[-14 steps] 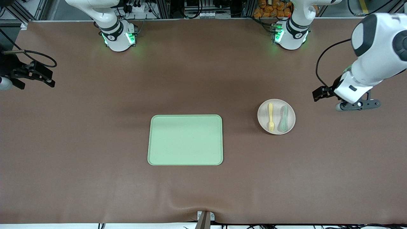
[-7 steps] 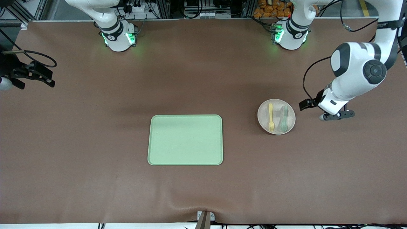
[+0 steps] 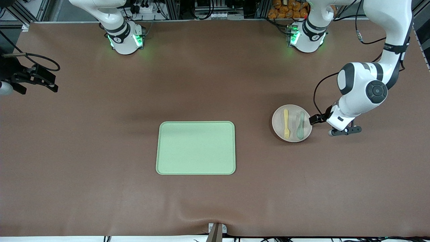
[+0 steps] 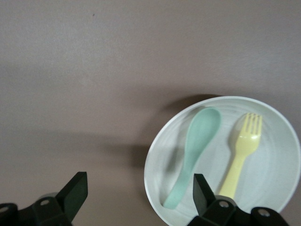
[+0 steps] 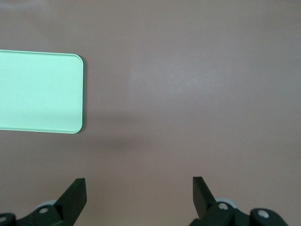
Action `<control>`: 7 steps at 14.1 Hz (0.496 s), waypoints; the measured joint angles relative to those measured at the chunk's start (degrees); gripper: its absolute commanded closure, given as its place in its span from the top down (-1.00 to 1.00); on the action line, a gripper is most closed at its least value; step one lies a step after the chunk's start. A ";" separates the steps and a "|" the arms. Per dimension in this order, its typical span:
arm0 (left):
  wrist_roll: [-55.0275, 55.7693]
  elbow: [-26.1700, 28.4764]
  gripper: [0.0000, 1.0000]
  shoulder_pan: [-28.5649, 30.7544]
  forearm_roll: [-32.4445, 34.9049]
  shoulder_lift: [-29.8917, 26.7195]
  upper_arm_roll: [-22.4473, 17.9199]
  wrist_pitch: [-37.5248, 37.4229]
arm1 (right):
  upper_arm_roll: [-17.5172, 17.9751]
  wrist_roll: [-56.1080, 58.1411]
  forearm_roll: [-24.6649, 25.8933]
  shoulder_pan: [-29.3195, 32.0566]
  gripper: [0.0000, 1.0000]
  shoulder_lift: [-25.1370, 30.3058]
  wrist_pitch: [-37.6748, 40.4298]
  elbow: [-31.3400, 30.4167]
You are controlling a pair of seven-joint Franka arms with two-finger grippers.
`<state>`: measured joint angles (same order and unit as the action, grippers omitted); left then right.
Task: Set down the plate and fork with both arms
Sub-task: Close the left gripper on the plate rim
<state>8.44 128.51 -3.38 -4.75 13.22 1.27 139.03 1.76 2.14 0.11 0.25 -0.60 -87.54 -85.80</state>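
Brown matting covers the whole table [image 3: 100,188], and in the front view the light green tray [image 3: 196,148] sits flat around the middle with nothing on it. Toward the left arm's end of the table is the plate [image 3: 278,127], pale beige-pink, well apart from the tray, with the fork [image 3: 286,123] and a grey-green spoon [image 3: 300,126] lying side by side in it, the fork being the one closer to the tray, tines pointing toward the front camera. The left gripper [image 3: 319,126] hangs low right at the plate's rim on the side away from the tray, not holding anything. The right gripper [image 3: 37,79] is way off at the right arm's end of the table, over bare mat, that arm just waiting. Left wrist view next: its two black fingers [image 4: 75,193] are spread wide with nothing between them, one over bare mat and the other over the plate's [image 4: 155,165] edge near the spoon's [image 4: 195,146] handle, while the fork [image 4: 242,150] lies just beside the spoon without touching it. Right wrist view: fingers [image 5: 77,195] also spread wide and empty, brown mat underneath, and only one end of the tray [image 5: 42,92] shows, well apart from that gripper.
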 measured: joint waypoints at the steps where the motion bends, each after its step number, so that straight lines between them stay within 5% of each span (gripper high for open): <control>1: -0.20 0.69 0.72 0.19 0.00 0.12 0.00 0.89 | 0.00 0.00 0.00 0.00 1.00 0.00 0.01 0.00; 7: -0.55 2.94 0.44 0.33 -1.69 1.82 0.12 5.36 | -0.01 0.00 0.00 0.01 1.00 0.00 0.03 0.00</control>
<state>7.89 131.45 -3.05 -6.44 15.04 1.39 144.39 1.75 2.14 0.11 0.26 -0.60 -87.50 -85.80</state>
